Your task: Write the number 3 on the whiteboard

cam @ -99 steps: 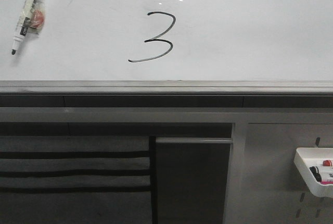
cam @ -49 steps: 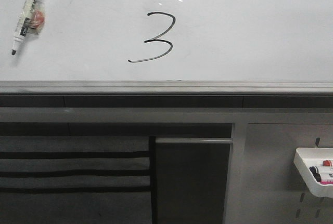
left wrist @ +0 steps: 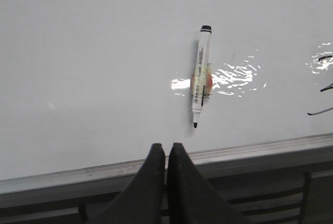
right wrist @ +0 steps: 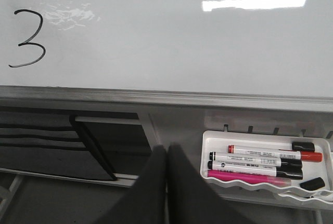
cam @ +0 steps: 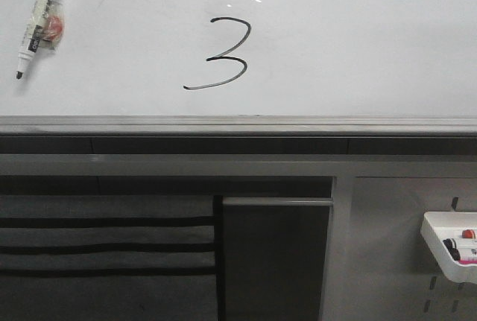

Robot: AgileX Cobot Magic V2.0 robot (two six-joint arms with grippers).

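Left wrist view, nearest first: left pincer (left wrist: 166, 154) pressed together, nothing between its fingers, hanging just in front of the grey ledge (left wrist: 250, 154). Right pincer (right wrist: 166, 156) likewise pressed together and empty, beside the white tray (right wrist: 218, 135) of markers on the pegboard panel (cam: 387, 246); tray holds a red-capped, two black and a pink marker, label print too small to read. Beyond the ledge, the whiteboard (cam: 358, 53). A black marker (left wrist: 200, 76) clings to it, uncapped tip pointing down, an orange-red patch mid-barrel; barrel text illegible. It sits well apart from the number 3 (cam: 220, 53), which stands near the board's middle in the front view, thin black stroke, slightly slanted, bottom tail sweeping toward the robot's left. That digit is the only readable writing. Judgement: writing step looks complete, marker parked, both arms clear of the board. Next move, if any, calls only for retreat to rest; no regrasp seems needed.
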